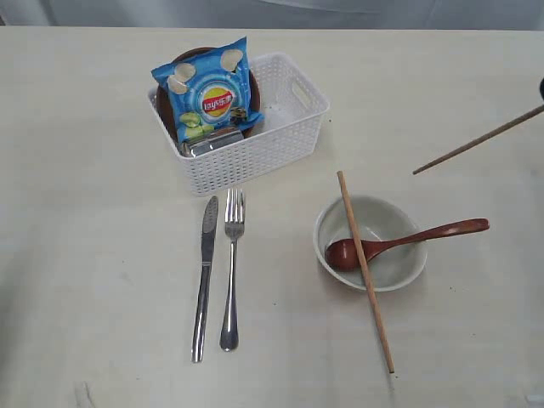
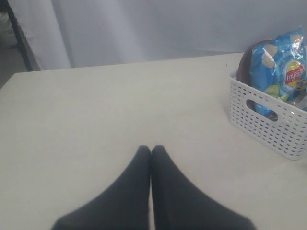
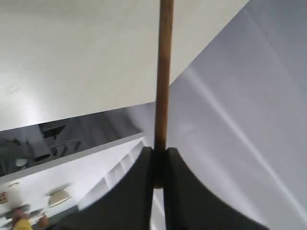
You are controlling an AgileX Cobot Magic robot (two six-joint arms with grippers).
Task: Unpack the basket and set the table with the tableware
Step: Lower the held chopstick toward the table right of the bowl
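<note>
The white basket [image 1: 280, 140] [image 2: 268, 120] stands at the back of the table [image 1: 93, 255] and holds a dark brown plate [image 1: 248, 85] [image 2: 248, 60] behind a blue chips bag [image 1: 208, 93]. In front of it lie a steel knife [image 1: 204, 276] and fork [image 1: 232, 268]. An off-white bowl [image 1: 399, 268] holds the red-brown spoon [image 1: 399, 240], and one chopstick [image 1: 365, 272] lies across its rim. My right gripper [image 3: 159, 152] is shut on the second chopstick [image 1: 476, 140] [image 3: 164, 72], held in the air at the right edge. My left gripper [image 2: 151, 149] is shut and empty, left of the basket.
A steel object [image 1: 217, 140] lies low in the basket under the chips bag. A pale curtain hangs behind the table's far edge [image 2: 120, 64].
</note>
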